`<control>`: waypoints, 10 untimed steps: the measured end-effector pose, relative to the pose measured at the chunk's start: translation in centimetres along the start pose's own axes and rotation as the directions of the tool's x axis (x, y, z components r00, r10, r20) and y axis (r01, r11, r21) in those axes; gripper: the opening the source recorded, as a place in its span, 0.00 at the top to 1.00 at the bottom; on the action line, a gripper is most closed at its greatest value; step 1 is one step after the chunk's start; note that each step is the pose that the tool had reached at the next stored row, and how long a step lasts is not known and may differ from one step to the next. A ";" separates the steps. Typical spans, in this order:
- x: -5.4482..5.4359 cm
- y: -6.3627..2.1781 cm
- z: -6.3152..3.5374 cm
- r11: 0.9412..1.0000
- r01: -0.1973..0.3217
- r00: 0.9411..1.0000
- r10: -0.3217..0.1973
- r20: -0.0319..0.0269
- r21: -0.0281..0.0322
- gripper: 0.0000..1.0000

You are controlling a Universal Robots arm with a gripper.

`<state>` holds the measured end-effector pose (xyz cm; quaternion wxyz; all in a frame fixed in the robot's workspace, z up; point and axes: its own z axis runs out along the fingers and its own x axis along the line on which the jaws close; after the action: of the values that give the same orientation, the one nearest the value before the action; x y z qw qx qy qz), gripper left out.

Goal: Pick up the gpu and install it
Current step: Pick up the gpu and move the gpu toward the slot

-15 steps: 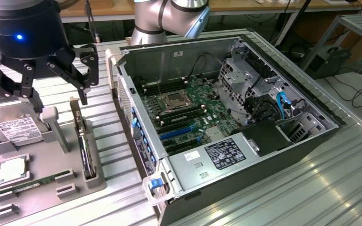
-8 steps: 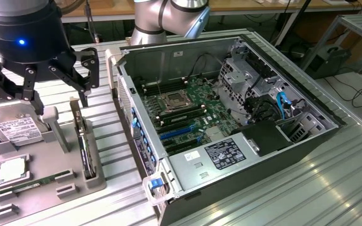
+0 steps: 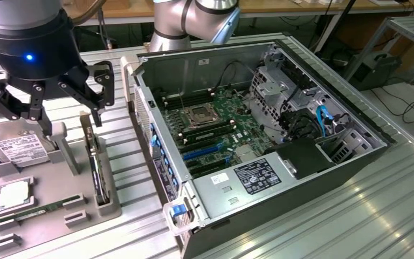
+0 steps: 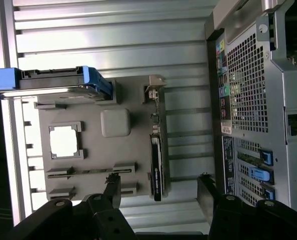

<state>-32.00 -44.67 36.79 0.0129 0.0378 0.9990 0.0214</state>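
Note:
The gpu [image 3: 96, 164] is a thin black card standing on edge in a slot along the right side of the grey holder tray [image 3: 63, 189], beside the open computer case [image 3: 264, 135]. My gripper [image 3: 70, 123] hangs open above the tray, a little above the card's far end, holding nothing. Seen from the wrist, the gpu [image 4: 156, 167] lies as a narrow dark strip in the tray [image 4: 96, 155], and my gripper [image 4: 158, 189] straddles its end with one fingertip on each side, well apart from it.
On the tray lie a silver hard drive [image 3: 20, 150], a processor [image 3: 13, 195] and a green memory stick [image 3: 38, 211]. The case's motherboard [image 3: 211, 127] lies exposed, with blue slot latches [image 3: 165, 162] along the rear. Ribbed metal table all around.

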 end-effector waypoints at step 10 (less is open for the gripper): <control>0.0 -0.04 0.86 1.000 0.000 1.000 0.000 0.000 0.000 0.28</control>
<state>-31.99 -44.67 35.94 0.0130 0.0378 0.9990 0.0214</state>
